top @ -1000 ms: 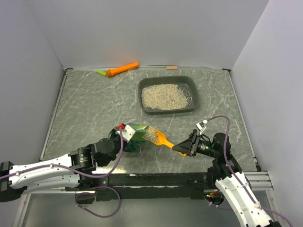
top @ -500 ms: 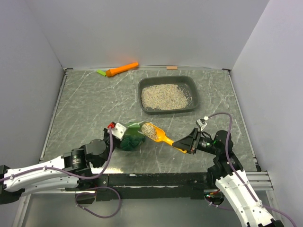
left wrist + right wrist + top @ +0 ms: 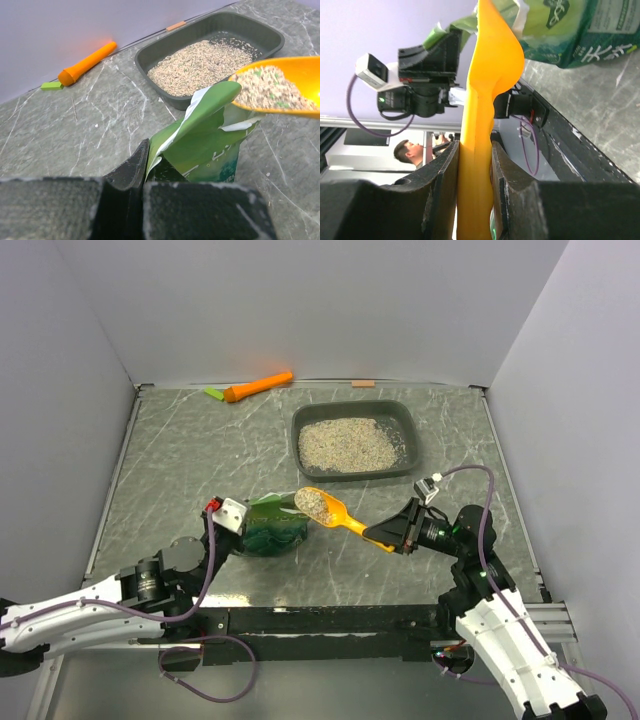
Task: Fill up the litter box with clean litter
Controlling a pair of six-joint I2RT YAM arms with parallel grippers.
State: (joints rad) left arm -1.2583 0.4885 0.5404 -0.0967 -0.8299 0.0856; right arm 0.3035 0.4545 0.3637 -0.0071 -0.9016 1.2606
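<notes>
Reckon roughly midway through, going by the top view. Starting far left: got the left gripper [image 3: 146,160] pinched tight on the top flap of the green bag [image 3: 272,532], propping it open down near 6 o'clock on the table [image 3: 180,460]. Ignoring the orange stick [image 3: 258,386] way up at 11 o'clock, no part in this as far as can be told. Next along, an orange scoop [image 3: 330,510] hanging just over the bag mouth, heaped with clean litter [image 3: 312,502], bowl roughly level, no spill visible. Then the litter box [image 3: 405,420], up at about 1 o'clock from the scoop and only a little apart from it, already carrying a decent layer of the same stuff over most of its floor, sparser toward the right end with some bare grey there. Furthest right, the right gripper [image 3: 385,533] clamped on the scoop handle, jaws snug either side of it in the wrist view. So, done: a fair few scoops' worth tipped in, by the look of it, plus one more loaded up. Left to do: carrying this load over toward 1 o'clock, tipping it in (probably best at that thin right end), then likely a few more trips before calling it full. Worth keeping the scoop flat on the way over.
</notes>
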